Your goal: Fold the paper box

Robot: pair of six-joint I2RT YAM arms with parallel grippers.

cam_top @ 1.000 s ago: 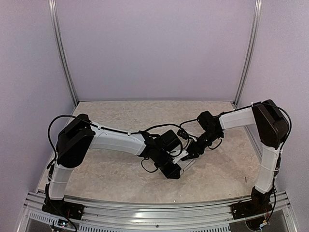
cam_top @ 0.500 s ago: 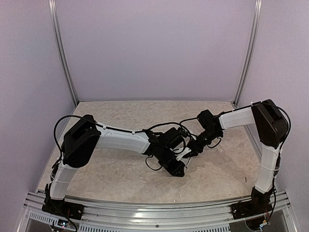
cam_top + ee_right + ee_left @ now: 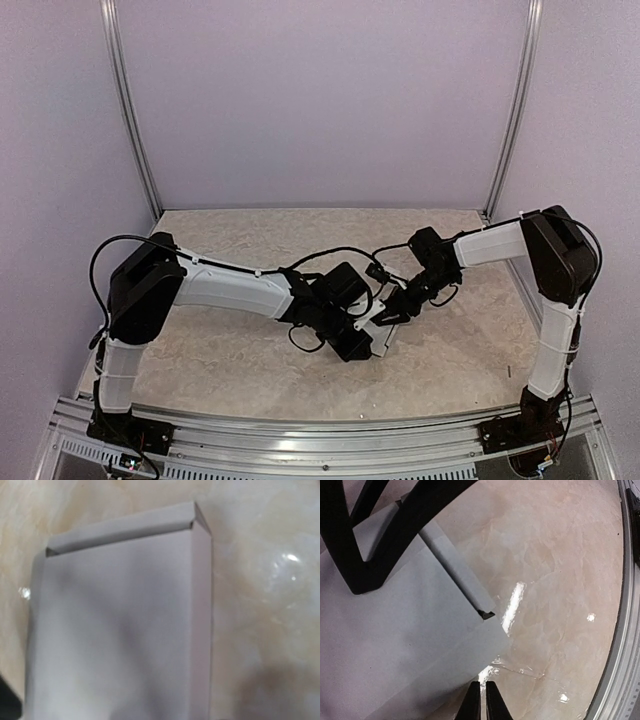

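Seemingly I am finishing the paper box point(image 3: 120, 630), lying nearly closed in the middle of the table point(image 3: 560, 570), with my left gripper point(image 3: 481, 703) hovering pinched shut and empty beside its corner and my right gripper point(image 3: 393, 312) about half open, and the next move is probably calling for pressing the end flap point(image 3: 120, 530) flush.

Nothing can be read: the paper box point(image 3: 120, 630) is plain card, and no label or number shows elsewhere.
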